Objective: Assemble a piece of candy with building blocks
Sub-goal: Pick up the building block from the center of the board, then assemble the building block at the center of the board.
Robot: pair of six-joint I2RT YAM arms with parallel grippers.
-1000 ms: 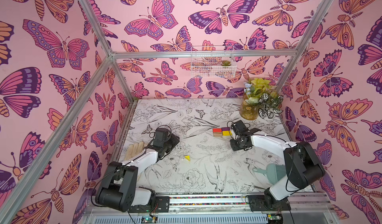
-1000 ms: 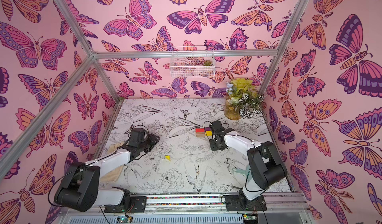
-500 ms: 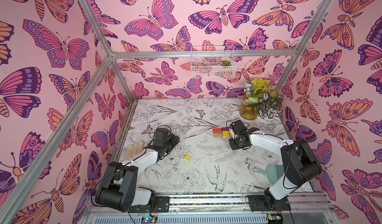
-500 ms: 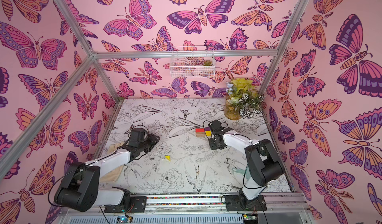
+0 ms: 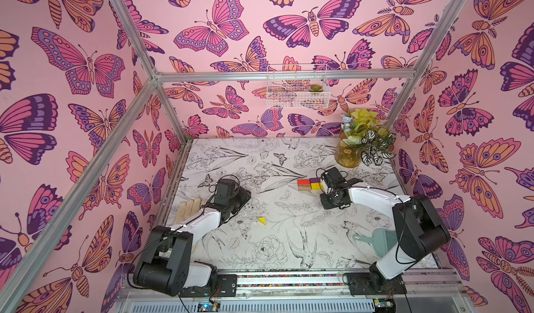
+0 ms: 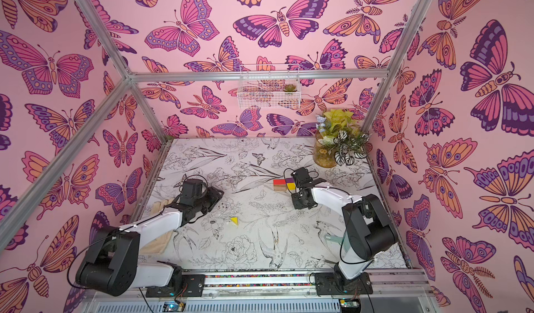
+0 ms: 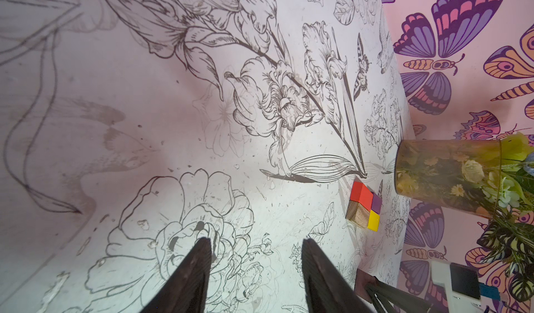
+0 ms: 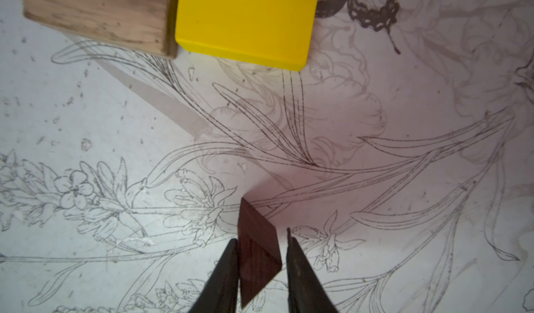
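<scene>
Red (image 5: pixel 303 182), purple (image 5: pixel 314 180), yellow (image 5: pixel 316 186) and plain-wood (image 5: pixel 303 189) building blocks sit together as a two-by-two body at the table's right rear. Just in front of it, a dark brown triangle (image 8: pixel 257 239) stands on the table between the fingers of my right gripper (image 8: pixel 261 239). One finger touches it and a narrow gap shows at the other. A yellow triangle (image 5: pixel 261 220) lies alone mid-table. My left gripper (image 7: pixel 254 242) hovers open and empty over the table's left side, far from the blocks.
A glass vase of plants (image 5: pixel 349 152) stands at the back right, close behind the blocks. A teal dustpan and brush (image 5: pixel 372 236) lie front right under the right arm. A beige glove (image 5: pixel 187 207) lies at the left edge. A wire basket (image 5: pixel 297 89) hangs on the back wall.
The right gripper's jaws have narrowed around the dark brown triangle, and the right arm has shifted slightly. The left arm and the blocks have not moved.
</scene>
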